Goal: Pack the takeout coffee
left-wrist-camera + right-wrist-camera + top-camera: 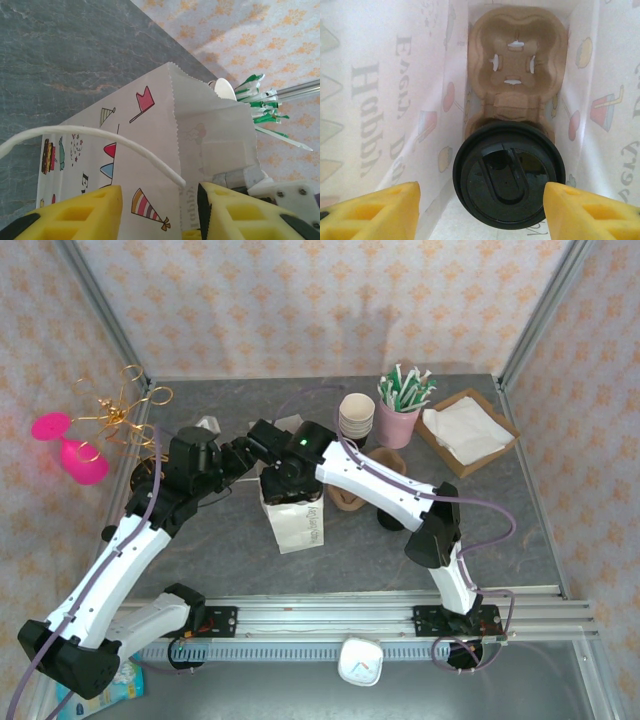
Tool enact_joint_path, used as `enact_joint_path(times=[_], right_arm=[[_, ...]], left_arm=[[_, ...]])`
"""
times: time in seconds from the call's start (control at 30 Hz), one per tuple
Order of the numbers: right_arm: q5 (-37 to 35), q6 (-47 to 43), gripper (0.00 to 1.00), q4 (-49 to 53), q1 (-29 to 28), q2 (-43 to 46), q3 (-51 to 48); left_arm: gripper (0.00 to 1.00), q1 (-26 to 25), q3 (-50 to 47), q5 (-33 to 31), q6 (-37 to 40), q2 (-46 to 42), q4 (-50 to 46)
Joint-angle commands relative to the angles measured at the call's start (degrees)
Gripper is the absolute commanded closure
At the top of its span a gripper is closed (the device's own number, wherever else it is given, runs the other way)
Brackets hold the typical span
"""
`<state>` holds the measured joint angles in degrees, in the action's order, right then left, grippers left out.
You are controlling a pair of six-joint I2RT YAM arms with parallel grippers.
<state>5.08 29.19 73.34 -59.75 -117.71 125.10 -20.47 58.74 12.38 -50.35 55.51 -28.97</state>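
Yellow fingers (75, 215) of the left gripper (160, 194) stand apart, gripping nothing, just beside the printed side of the paper bag (150, 115), whose white cord handle (100, 132) loops across in front of them. Inside the bag, the right gripper (481, 189) also has its jaws apart, above the black-lidded coffee cup (509, 175), which sits in a cardboard carrier (520, 55).

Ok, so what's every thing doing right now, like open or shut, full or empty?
Paper bag: standing, top open.
Coffee cup: inside the bag, black lid on.
Cup holder: in the bag, one slot filled, one empty.
Left gripper: open, by the bag's handle.
Right gripper: open, above the cup.
Spare cups: stacked, upright.
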Motion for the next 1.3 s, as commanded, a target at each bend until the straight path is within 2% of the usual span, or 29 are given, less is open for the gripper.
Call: enact_joint_path(times=[0.0,0.23,0.8,1.27], right_arm=[[-1.9,0.8,0.35,1.6,-0.4,1.4,2.7],[-2.4,0.9,0.37,1.6,-0.4,2.5,4.3],[-3.2,1.1,0.49,1.6,-0.3,5.8,8.2],[-3.6,-0.2,0.53,-1.1,3.5,11.4,13.7]], left_arm=[[0.52,0.5,2.1,-1.5,1.7,-0.7,-1.7],[0.47,0.6,3.5,-1.8,2.5,-0.6,-2.7],[0.46,0.8,6.3,-2.3,3.4,-1.1,-4.4],[0.45,0.9,14.4,-5.0,10.9,-0.4,-8.3]])
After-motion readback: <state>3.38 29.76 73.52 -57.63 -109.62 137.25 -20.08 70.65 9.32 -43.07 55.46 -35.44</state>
